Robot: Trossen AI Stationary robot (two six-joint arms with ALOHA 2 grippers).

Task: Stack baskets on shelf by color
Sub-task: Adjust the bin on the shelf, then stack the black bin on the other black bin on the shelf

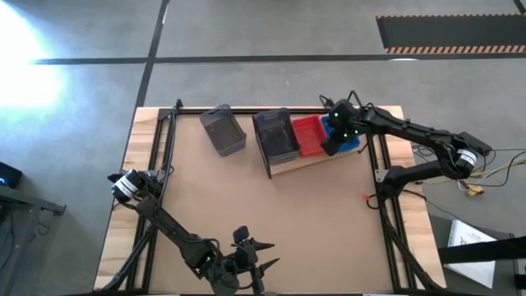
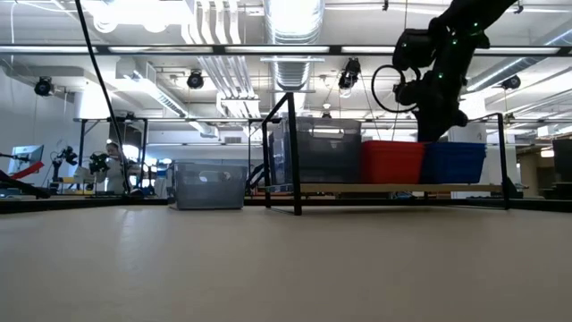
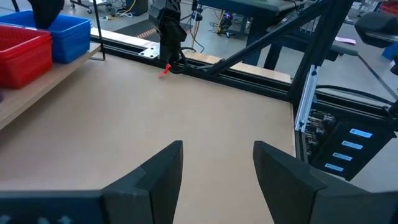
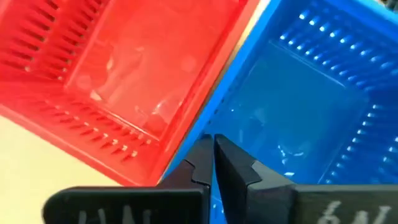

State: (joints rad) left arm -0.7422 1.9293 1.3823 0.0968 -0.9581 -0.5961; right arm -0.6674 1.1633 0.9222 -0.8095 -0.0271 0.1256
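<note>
The shelf (image 1: 289, 167) stands on the table's far right part and carries a dark grey basket (image 1: 275, 136), a red basket (image 1: 309, 135) and a blue basket (image 1: 348, 141) side by side. In the low view the grey one (image 2: 323, 150) rises higher than the red (image 2: 391, 161) and the blue (image 2: 456, 161). A single grey basket (image 1: 223, 130) rests on the tabletop left of the shelf. My right gripper (image 4: 212, 146) is shut and points down over the blue basket's rim beside the red one. My left gripper (image 1: 261, 256) waits open at the near edge. My right gripper's shut fingertips (image 4: 224, 152) come from above at the blue basket's long rim (image 4: 242, 56), the side next to the red basket (image 4: 137, 68). Whether they touch that rim or wall I cannot tell. The blue basket sits flat on the shelf board.
Black frame rails (image 1: 168, 148) run along the table's left and right sides. A small red item (image 1: 365, 196) lies by the right rail. Bare brown tabletop (image 1: 271, 214) spreads between the shelf and my left gripper (image 3: 217, 168).
</note>
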